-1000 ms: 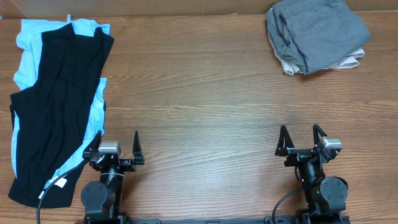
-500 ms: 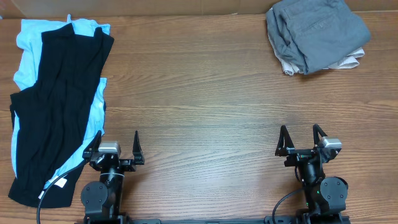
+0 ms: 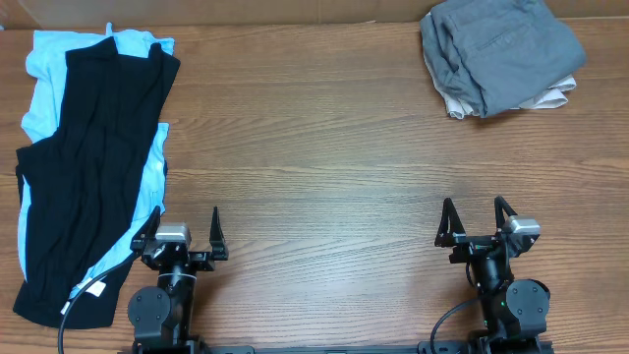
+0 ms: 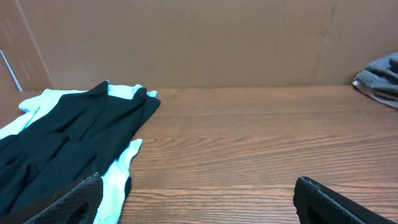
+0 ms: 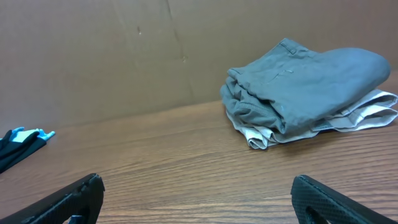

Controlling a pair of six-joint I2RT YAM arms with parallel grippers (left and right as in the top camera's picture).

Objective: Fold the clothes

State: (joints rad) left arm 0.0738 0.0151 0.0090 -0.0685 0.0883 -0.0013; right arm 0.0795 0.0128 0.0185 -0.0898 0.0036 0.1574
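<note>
Blk arms w/ round joints; left pincer (image 3: 185, 229) & right pincer (image 3: 475, 219): pointed blk fingers (image 3: 215, 224), silver cam housings (image 3: 173, 234), blk cable (image 3: 447, 320) at 7 o'clock.

Black T-shirt (image 3: 93, 167), light-blue tee (image 3: 44, 69), grey garment (image 3: 496, 49)

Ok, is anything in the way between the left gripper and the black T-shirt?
Nothing visible. The open left gripper sits at the near edge of the wooden table, and the plain black T-shirt lies spread over a light blue tee right beside it, with no other object between them.
</note>
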